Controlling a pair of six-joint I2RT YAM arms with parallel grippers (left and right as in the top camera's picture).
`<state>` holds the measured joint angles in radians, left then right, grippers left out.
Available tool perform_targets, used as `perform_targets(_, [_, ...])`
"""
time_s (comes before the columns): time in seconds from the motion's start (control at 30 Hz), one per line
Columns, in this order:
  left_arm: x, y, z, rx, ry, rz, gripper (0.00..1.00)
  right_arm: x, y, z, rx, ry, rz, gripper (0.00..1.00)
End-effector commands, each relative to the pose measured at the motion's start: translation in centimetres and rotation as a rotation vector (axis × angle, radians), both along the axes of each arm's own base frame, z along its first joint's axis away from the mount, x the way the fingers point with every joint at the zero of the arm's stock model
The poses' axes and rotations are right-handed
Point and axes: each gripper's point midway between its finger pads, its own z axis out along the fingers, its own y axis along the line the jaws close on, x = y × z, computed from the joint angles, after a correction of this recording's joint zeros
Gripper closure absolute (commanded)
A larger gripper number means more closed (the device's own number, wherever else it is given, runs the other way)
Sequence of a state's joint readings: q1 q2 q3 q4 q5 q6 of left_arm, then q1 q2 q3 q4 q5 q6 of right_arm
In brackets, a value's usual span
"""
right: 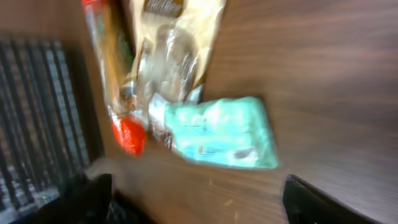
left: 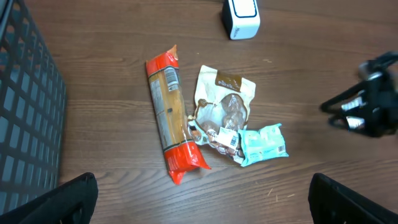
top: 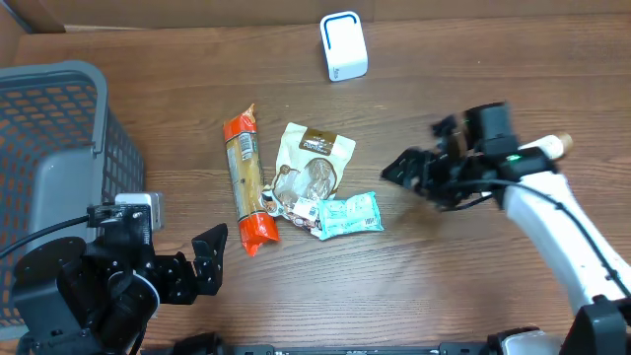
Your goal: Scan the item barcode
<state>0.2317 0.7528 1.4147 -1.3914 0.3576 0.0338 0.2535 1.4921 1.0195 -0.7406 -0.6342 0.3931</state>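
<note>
Just right of the mint-green foil packet (top: 350, 213), whose long axis points at it, the nearer right gripper (top: 399, 173) hovers, fingers spread and empty.

The overhead camera is looking straight down from high above the bench (top: 444, 286), taking in the basket (top: 59, 148), the packets (top: 311, 163), the white scanner (top: 343, 46) and both arms. The left wrist camera is sitting behind the left tool (top: 209, 264), facing forward and down between its fingertips (left: 68, 202) from fairly far back. Ahead of that tool it is sharing the packets, the scanner and the right tool (top: 406, 177) with the overhead view. The right wrist camera is hanging much nearer, tilting and blurring, showing the same packets just ahead of the right tool and the basket beyond them.
</note>
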Motion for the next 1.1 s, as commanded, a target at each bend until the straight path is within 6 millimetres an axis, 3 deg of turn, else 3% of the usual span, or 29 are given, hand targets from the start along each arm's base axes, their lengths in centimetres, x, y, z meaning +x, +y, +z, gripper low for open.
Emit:
perform_targets(0.0, [0.0, 0.2, 0.4, 0.019, -0.016, -0.001, 0.00, -2.8, 3.0, -1.3, -0.010, 0.087, 0.010, 0.28])
perform_targets(0.23, [0.0, 0.2, 0.4, 0.019, -0.016, -0.001, 0.00, -5.7, 5.6, -5.0, -0.166, 0.153, -0.124, 0.35])
perform_targets(0.4, [0.0, 0.2, 0.4, 0.019, -0.016, -0.001, 0.01, -6.2, 6.5, -6.6, -0.163, 0.143, -0.173, 0.36])
perform_targets(0.63, [0.0, 0.2, 0.4, 0.019, -0.016, -0.001, 0.00, -5.6, 5.7, -9.8, -0.188, 0.174, -0.285, 0.42])
perform_targets(0.77, [0.0, 0.2, 0.4, 0.019, -0.016, -0.001, 0.00, -4.5, 6.0, -10.0, -0.177, 0.146, -0.316, 0.46])
perform_targets(1.07, [0.0, 0.2, 0.4, 0.019, -0.016, -0.001, 0.00, -1.0, 1.8, -10.4, -0.268, 0.069, -0.548, 0.47])
